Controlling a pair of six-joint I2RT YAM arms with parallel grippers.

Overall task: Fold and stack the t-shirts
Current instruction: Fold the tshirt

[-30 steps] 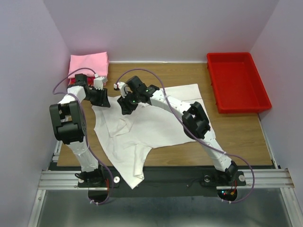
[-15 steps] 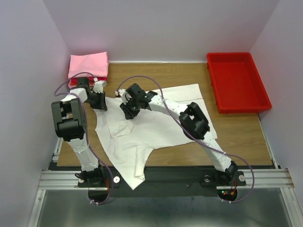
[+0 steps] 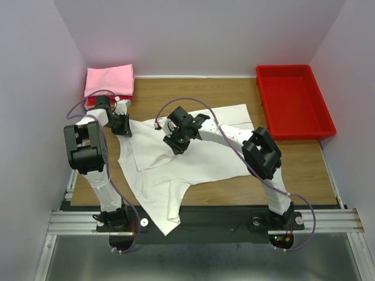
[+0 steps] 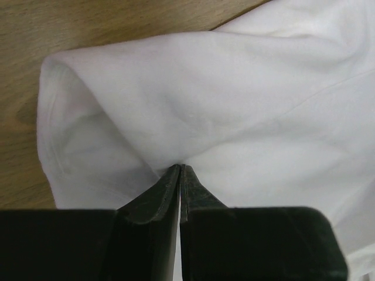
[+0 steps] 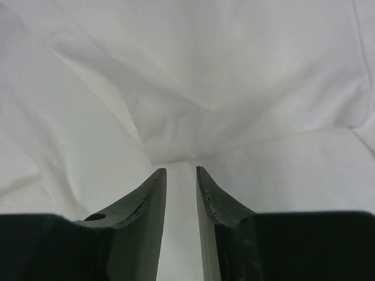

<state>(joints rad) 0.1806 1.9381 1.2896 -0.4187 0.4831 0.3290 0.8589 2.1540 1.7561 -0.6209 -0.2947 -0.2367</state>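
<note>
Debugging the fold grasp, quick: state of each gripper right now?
Left gripper: closed, pinching the white t-shirt.
Right gripper: empty, above the white t-shirt, jaws slightly apart.

Three t-shirts, namely one white t-shirt [image 3: 193,158], one pink t-shirt [image 3: 108,79] and one red t-shirt [image 3: 88,105], plus one red tray [image 3: 293,102], one wooden table [image 3: 293,161] and two arms, the left arm [image 3: 87,153] and the right arm [image 3: 261,153].

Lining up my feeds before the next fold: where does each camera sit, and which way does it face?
Top external: above and behind the bases, looking down on the table; both arms show.
Left wrist: behind the left gripper, facing along jaws shut on the white t-shirt.
Right wrist: behind the right gripper, facing along its jaws onto cloth.
Shared: all three show the white t-shirt.
</note>
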